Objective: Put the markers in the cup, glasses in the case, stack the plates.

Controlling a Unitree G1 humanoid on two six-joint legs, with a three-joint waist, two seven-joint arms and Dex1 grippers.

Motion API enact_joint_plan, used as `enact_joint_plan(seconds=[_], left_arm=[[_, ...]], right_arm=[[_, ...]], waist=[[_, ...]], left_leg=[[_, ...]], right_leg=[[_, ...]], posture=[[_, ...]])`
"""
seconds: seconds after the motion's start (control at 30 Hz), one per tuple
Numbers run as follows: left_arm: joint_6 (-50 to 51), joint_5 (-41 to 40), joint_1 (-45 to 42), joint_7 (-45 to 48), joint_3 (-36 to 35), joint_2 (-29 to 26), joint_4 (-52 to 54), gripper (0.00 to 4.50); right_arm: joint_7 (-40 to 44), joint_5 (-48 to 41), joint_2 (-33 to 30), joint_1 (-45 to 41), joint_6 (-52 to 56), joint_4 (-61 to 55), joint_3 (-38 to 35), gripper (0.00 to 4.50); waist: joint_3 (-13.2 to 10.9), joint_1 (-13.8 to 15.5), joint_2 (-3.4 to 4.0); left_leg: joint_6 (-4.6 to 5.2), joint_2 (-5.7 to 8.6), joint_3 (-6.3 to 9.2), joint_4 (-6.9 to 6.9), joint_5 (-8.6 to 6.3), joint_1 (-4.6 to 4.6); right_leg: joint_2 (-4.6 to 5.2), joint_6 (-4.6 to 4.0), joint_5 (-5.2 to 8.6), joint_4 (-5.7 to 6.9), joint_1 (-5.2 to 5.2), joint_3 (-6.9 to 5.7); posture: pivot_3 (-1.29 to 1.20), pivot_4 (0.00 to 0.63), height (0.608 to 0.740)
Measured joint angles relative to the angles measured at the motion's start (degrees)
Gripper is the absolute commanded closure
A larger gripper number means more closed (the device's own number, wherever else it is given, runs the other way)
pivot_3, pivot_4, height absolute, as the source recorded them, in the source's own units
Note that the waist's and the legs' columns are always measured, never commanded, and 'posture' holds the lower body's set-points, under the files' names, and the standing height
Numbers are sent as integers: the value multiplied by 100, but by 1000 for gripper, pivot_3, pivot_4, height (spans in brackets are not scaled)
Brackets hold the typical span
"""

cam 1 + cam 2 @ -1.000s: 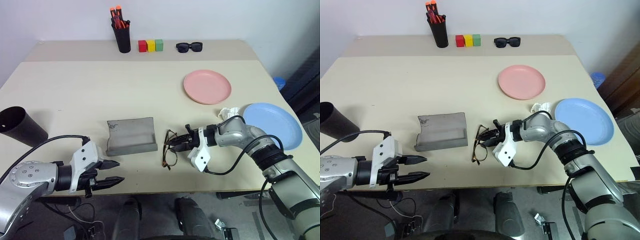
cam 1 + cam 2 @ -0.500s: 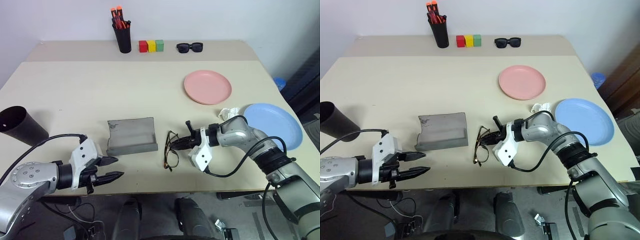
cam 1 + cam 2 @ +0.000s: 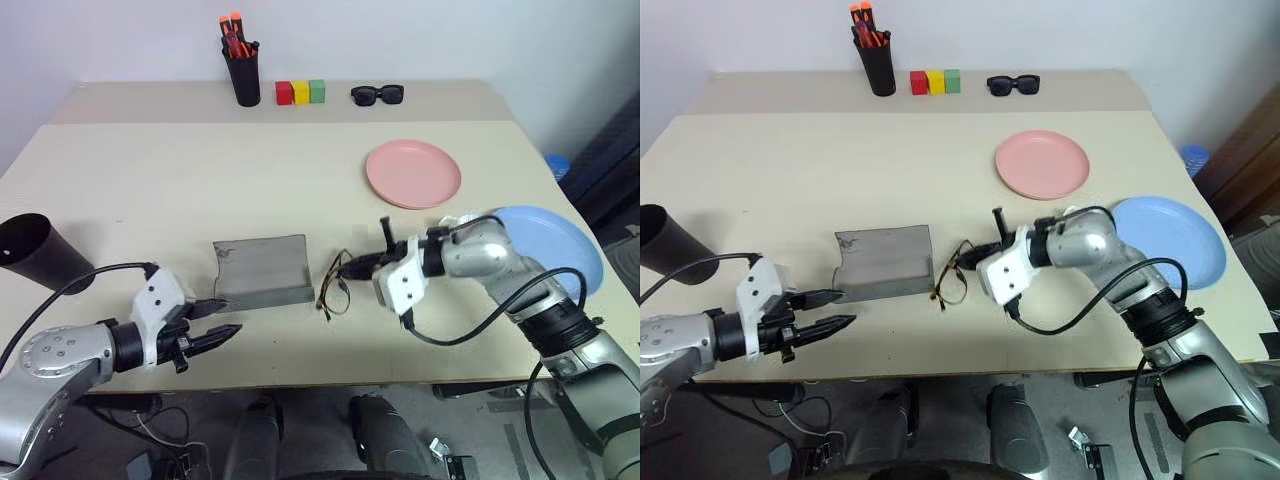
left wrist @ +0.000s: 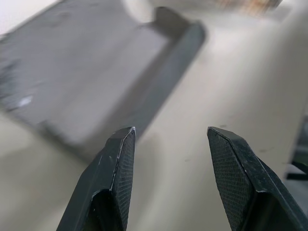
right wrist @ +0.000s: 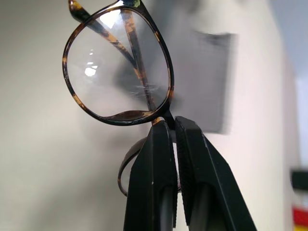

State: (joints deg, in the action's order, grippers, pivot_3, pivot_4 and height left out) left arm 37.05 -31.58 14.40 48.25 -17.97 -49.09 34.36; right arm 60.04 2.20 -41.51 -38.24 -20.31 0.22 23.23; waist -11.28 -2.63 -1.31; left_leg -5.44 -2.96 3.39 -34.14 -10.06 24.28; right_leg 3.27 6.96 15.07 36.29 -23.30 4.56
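My L gripper (image 3: 218,320), jaws apart & empty, sits at the case's (image 3: 262,272) front-left corner. R gripper (image 3: 352,270) pinches the glasses (image 3: 334,288) at the bridge, just right of the case. Next, I reckon: swing them over the tray & lower.

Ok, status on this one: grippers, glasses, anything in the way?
Right gripper shut on glasses, beside open case. Left gripper open, empty, near case. Nothing between.
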Motion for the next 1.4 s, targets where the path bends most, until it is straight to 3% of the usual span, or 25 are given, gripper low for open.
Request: enact_joint_plan(seconds=[0.2, 0.47, 1.27, 1.4], left_arm=[[-531, 543, 577, -7, -212, 50, -347, 2063], [-662, 595, 629, -50, -397, 209, -517, 2063], [-581, 480, 595, -242, -503, 428, -266, 2063], [-523, 480, 543, -253, -416, 428, -266, 2063]], right_arm=[[71, -411, 623, -733, 2421, -1180, -104, 4397], [-502, 62, 2078, -1089, 4491, -1066, 721, 4397], [-759, 743, 2282, -897, 4448, -317, 1074, 4397], [-763, 761, 2291, -897, 4391, -250, 1071, 2979]], waist=[[3, 17, -1], [5, 7, -4], [5, -5, -4], [5, -7, -4]], left_leg=[[-1, 0, 0, -1, -1, 4], [-2, 0, -3, 2, -2, 15], [-3, -1, -5, 7, -2, 15], [-3, -1, -5, 8, -2, 15]], right_leg=[[2, -5, 3, 2, -10, -2], [4, -11, 0, 0, -22, -4], [2, -10, 0, 0, -26, -5], [2, -11, 0, 0, -26, -5]], posture=[[0, 150, 740], [0, 150, 740], [0, 150, 740], [0, 150, 740]])
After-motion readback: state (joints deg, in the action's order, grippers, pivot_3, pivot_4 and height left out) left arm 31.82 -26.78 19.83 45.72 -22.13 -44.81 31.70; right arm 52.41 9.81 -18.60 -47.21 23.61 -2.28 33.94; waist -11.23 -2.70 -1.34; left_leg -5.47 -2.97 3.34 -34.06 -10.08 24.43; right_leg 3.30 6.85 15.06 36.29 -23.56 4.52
